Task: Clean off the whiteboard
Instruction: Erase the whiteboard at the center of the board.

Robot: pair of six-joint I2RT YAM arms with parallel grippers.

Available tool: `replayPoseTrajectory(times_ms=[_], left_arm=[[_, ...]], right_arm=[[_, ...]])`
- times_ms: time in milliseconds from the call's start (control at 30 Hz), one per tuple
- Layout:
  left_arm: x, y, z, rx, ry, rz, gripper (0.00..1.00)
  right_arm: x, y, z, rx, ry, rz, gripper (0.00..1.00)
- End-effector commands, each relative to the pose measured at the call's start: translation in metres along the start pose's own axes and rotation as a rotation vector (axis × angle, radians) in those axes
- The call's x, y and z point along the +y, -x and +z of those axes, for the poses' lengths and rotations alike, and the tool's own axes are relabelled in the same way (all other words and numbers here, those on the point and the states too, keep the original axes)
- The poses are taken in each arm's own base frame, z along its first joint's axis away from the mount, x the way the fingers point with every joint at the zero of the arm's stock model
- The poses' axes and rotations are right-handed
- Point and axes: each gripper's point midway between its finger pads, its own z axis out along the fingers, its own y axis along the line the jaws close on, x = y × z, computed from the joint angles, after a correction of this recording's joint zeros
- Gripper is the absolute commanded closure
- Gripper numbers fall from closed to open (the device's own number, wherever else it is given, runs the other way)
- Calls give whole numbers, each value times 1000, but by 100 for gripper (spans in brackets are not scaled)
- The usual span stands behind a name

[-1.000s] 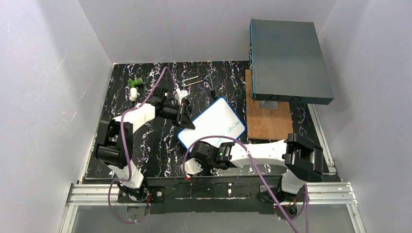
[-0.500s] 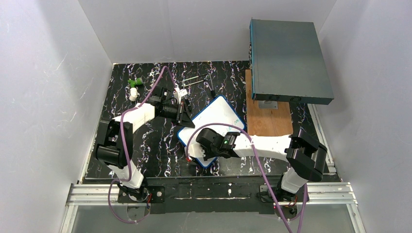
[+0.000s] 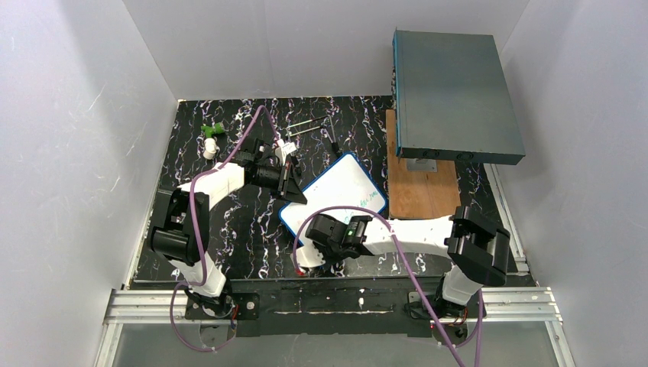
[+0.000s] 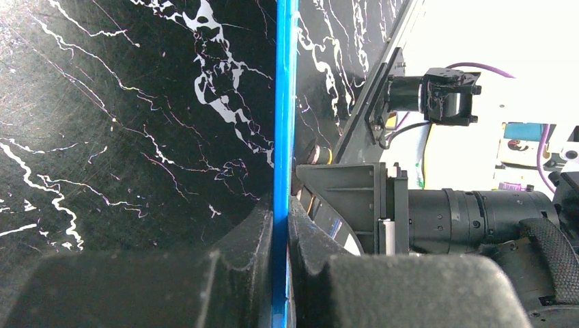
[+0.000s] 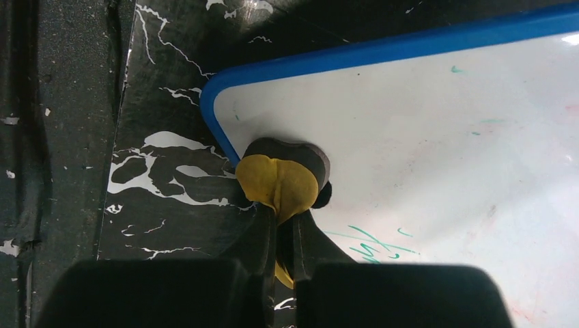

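Left gripper: jaws closed on the blue frame edge of the whiteboard, which sits mid-counter between the two arms. Right gripper: jaws closed on a yellow eraser pad, pressed against one corner of the board. The surface around the pad looks wiped. Green writing further right is not yet erased. Task judged partly complete.
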Motion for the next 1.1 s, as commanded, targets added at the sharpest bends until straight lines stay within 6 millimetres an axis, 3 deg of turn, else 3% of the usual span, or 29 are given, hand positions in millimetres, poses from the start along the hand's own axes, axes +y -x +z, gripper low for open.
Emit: replayPoseTrajectory(times_ms=[0,133,333,533,633,933,1067], left_arm=[[-11,-3,0,19,-29,14,100],[-12,-3,0,20,-31,19,100],[-13,-7,1,29,-20,35,100],[-12,-8,3,38,-19,29,100],[-12,-7,3,37,-18,33,100],[-12,-8,2,37,-12,35,100],[-11,-8,2,39,-9,36,100]], right_arm=[[10,-11,11,45,35,-28,99],[-21,-21,11,94,-96,36,99],[-75,-39,-11,85,-309,192,99],[-90,-53,-19,96,-371,255,99],[-78,-50,-16,75,-297,243,99],[6,-28,-1,54,73,6,99],[23,-25,2,64,142,-43,99]])
